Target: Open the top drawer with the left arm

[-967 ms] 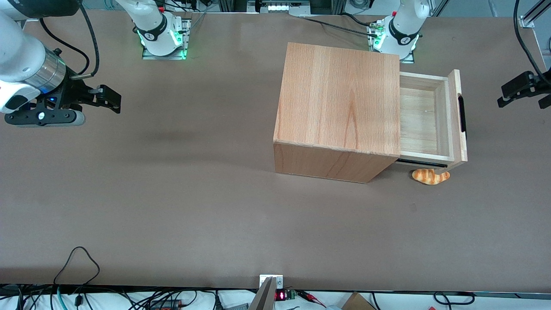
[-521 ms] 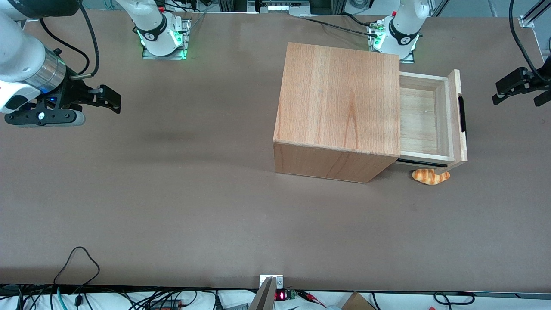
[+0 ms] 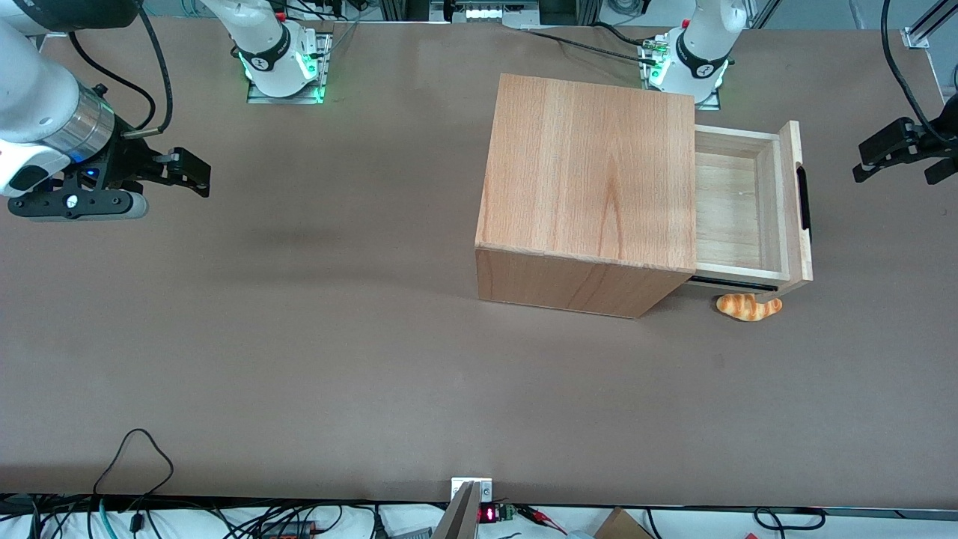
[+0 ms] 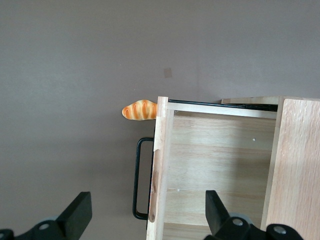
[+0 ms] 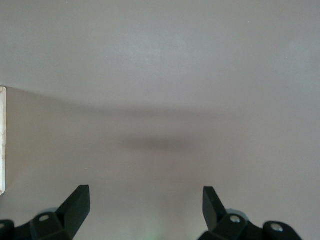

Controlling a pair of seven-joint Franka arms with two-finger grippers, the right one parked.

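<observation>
Top drawer already stands well out of the cabinet, w/ handle free. Your left arm's gripper hangs clear of it toward the working arm's end of the table, fingers spread wide, holding nothing. Retreat straight out, don't clip the handle or nudge the croissant beside the drawer front.
</observation>
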